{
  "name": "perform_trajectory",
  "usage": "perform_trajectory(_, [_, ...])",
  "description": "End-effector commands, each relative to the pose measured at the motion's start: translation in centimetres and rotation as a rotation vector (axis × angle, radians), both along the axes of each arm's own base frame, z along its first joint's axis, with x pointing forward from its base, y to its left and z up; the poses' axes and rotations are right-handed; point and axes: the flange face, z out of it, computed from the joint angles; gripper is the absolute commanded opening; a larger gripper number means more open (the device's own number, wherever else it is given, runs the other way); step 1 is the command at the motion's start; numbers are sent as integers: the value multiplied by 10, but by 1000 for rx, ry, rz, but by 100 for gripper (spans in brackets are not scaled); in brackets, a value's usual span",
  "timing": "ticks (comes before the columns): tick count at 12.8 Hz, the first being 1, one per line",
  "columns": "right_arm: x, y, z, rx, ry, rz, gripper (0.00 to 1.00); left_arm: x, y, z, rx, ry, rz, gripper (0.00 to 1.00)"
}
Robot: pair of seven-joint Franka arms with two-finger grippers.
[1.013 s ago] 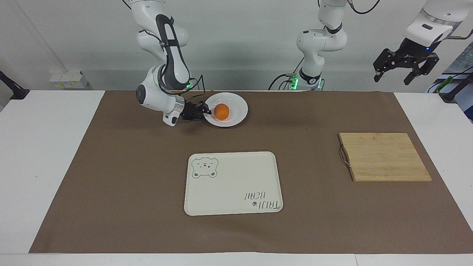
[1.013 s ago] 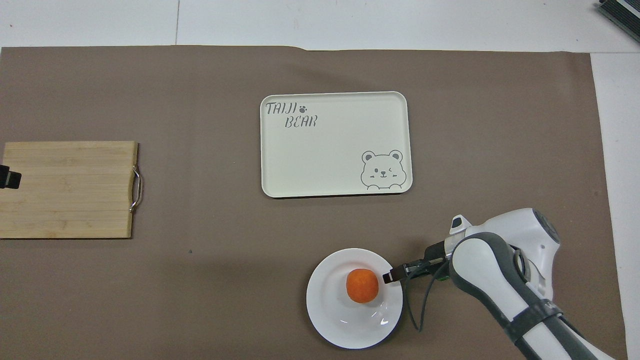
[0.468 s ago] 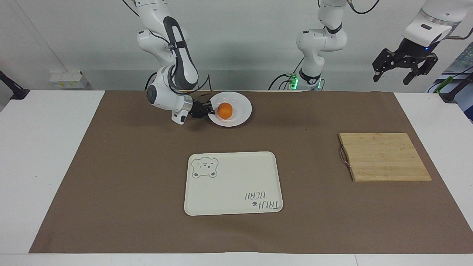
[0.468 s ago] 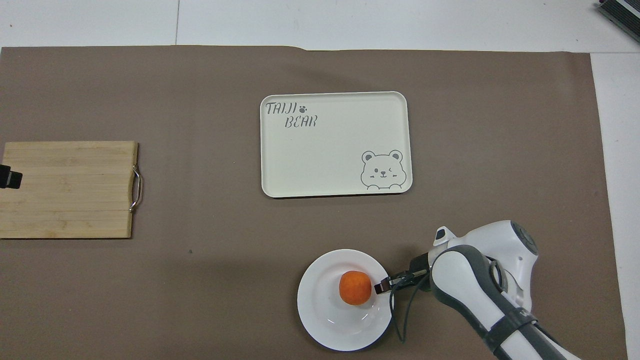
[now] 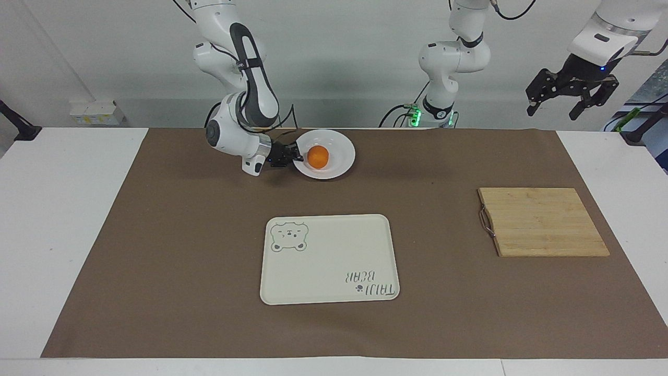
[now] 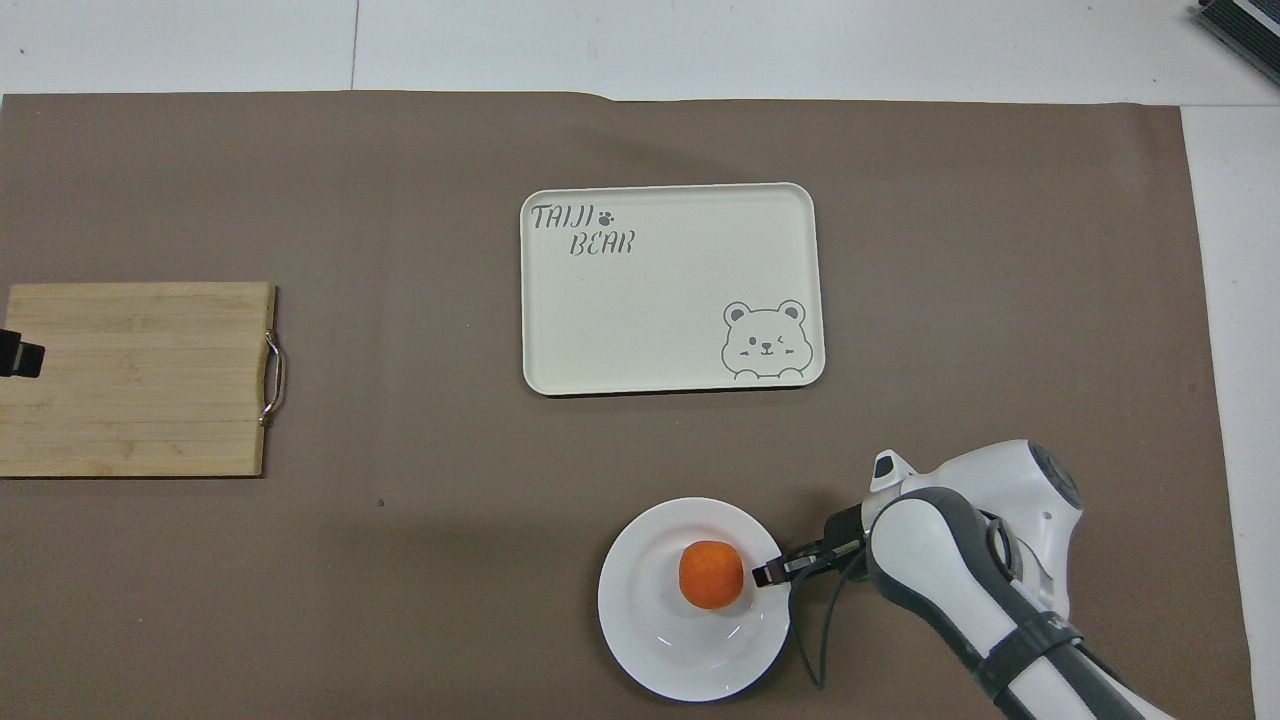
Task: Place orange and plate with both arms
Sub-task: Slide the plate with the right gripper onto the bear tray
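Observation:
The small white plate (image 5: 339, 159) (image 6: 655, 650) lies on the brown mat close to the robots, between their bases. The orange (image 5: 318, 156) (image 6: 711, 575) rests in it. My right gripper (image 5: 296, 156) (image 6: 765, 573) lies low at the plate's rim on the side toward the right arm's end of the table, shut on that rim, its tip just short of the orange. My left gripper (image 5: 556, 104) hangs high above the left arm's end of the table with its fingers apart and nothing between them; in the overhead view only a black tip (image 6: 18, 355) shows.
A cream tray with a bear drawing (image 5: 329, 258) (image 6: 670, 290) lies mid-table, farther from the robots than the plate. A wooden cutting board (image 5: 540, 222) (image 6: 135, 378) with a metal handle lies toward the left arm's end.
The right gripper has shut on the plate's rim. Plate and orange have slid a little toward the left arm's end with it. The left arm has stayed put.

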Motion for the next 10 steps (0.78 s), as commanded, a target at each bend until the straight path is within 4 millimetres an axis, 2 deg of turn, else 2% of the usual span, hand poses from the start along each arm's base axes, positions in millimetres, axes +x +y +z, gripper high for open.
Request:
perform_trajectory(1, [2, -16, -3, 79, -16, -12, 0, -8, 2, 2, 1, 2, 14, 100])
perform_trajectory(3, [8, -20, 4, 140, -19, -27, 0, -8, 3, 1, 0, 4, 17, 100])
perform_trajectory(6, [20, -42, 11, 225, -23, -45, 0, -8, 2, 1, 1, 4, 14, 100])
perform_trajectory(8, [25, -43, 16, 283, -36, -98, 0, -7, 3, 1, 1, 5, 15, 100])
perform_trajectory(10, [40, -42, 22, 318, -51, -131, 0, -7, 3, 1, 1, 4, 15, 100])
